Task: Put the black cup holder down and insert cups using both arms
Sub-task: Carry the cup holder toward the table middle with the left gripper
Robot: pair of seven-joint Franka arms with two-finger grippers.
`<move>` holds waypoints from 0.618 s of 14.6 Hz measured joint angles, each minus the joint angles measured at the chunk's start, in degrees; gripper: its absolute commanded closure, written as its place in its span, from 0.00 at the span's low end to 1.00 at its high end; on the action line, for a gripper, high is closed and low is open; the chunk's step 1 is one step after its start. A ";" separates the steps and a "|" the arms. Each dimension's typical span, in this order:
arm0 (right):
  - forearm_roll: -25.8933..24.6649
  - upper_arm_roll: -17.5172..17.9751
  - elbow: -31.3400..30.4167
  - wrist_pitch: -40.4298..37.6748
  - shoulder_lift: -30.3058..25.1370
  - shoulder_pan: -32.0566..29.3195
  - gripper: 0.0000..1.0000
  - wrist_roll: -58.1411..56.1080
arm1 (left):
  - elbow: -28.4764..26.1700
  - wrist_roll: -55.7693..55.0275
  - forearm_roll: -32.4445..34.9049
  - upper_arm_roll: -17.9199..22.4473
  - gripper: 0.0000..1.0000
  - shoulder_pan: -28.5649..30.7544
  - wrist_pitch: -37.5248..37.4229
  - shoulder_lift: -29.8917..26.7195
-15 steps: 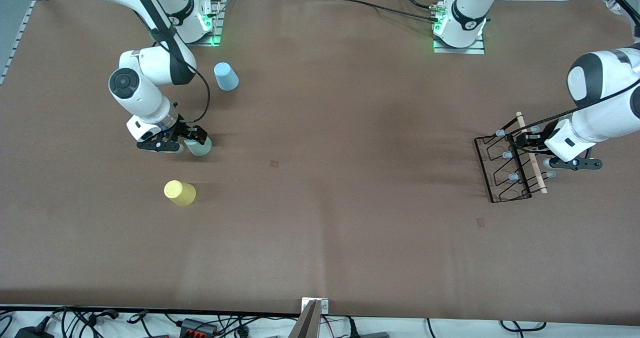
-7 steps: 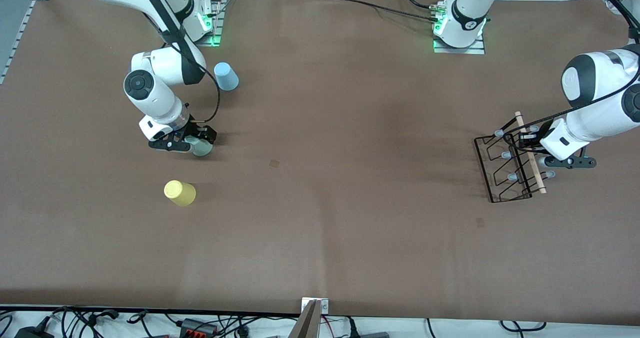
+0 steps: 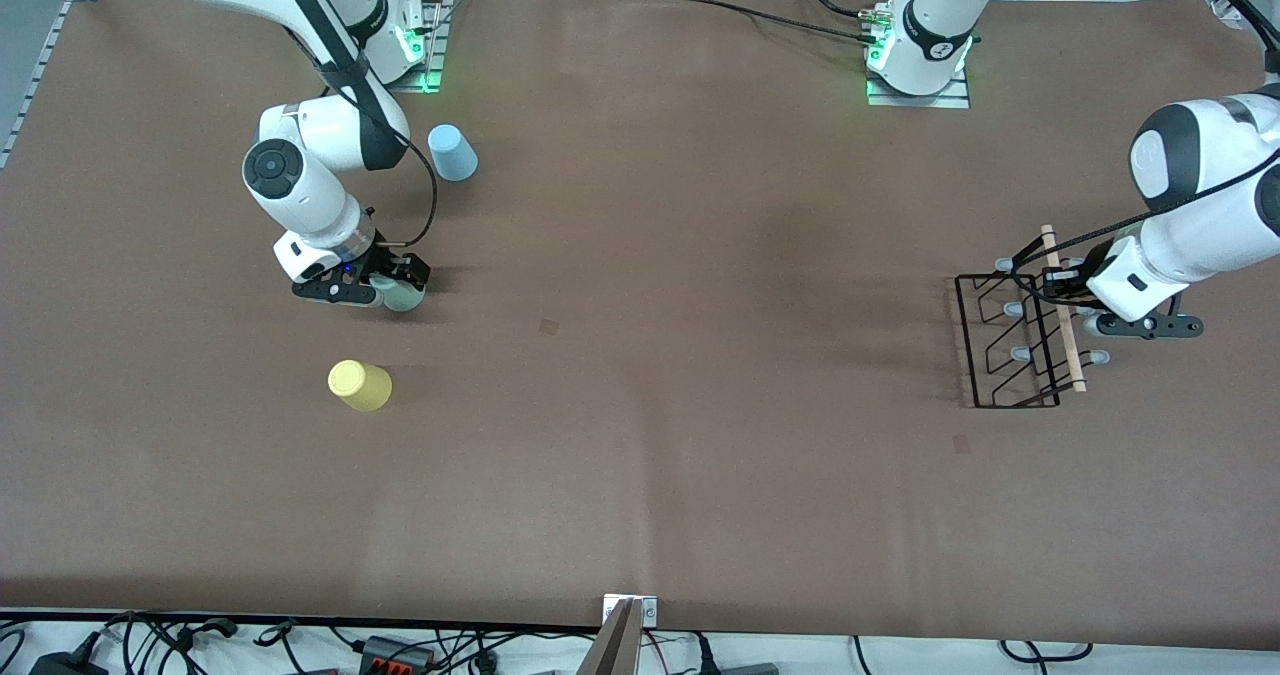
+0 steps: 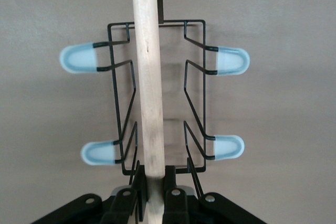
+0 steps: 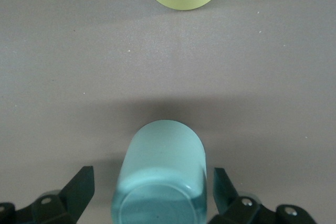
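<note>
Front view: left claw (image 3: 1062,282) clamps black cup holder (image 3: 1015,340) handle; right claw (image 3: 383,282) gapes around green cup (image 3: 403,295).

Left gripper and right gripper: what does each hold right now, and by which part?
The left gripper is shut on the black cup holder by its wooden rod handle. The right gripper holds nothing; its open jaws straddle the green cup.
</note>
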 measured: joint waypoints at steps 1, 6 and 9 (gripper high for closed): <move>0.00 -0.02 0.00 0.05 0.00 -0.02 0.02 0.00 | 1.62 0.00 0.00 -0.46 0.99 -0.17 -2.24 -0.21; 0.00 -0.04 0.04 0.19 -0.02 -0.03 0.70 0.00 | 6.61 -2.43 -0.02 -7.05 0.99 -0.54 -10.98 -1.12; 0.00 -0.05 0.24 0.24 -0.44 -0.02 0.85 -0.03 | 8.45 -10.42 -0.08 -14.37 0.99 -0.81 -12.59 -1.12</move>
